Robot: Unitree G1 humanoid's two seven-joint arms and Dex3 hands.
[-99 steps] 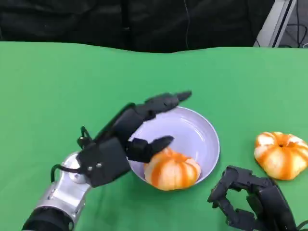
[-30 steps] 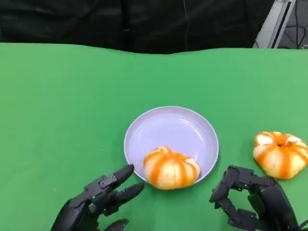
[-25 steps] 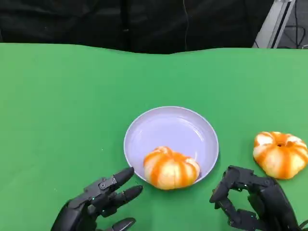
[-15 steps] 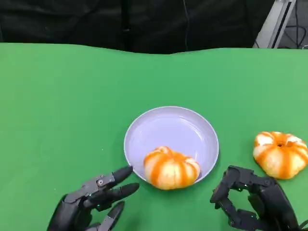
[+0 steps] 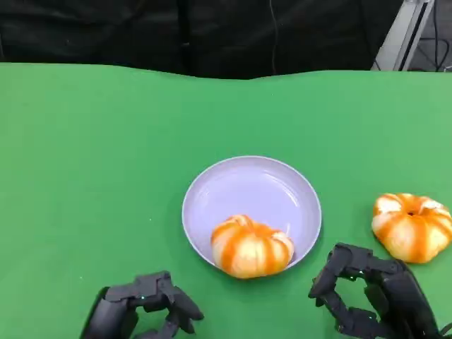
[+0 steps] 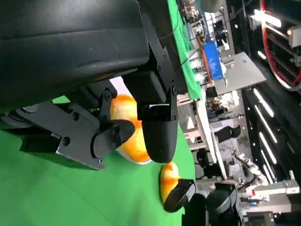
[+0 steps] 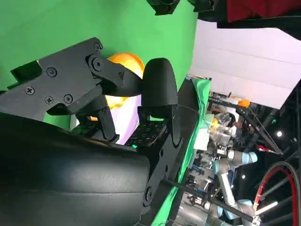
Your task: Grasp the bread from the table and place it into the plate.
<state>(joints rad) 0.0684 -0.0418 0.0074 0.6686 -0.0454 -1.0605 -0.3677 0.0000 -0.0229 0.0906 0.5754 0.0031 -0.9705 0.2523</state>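
Bread (image 5: 251, 246) sitting in plate (image 5: 240, 180); left hand (image 5: 141, 313) and right hand (image 5: 374, 300) both curled, holding nothing, low over bench (image 5: 85, 155).

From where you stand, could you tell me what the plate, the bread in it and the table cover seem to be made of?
Plate: probably smooth plastic or melamine, pale lilac, with a soft glossy highlight inside.
Bread in the plate: pumpkin-shaped with orange stripes; its even sheen suggests a foam or plastic replica, though real glazed bread cannot be ruled out.
Table cover: matte green, without reflections, likely cloth or felt.
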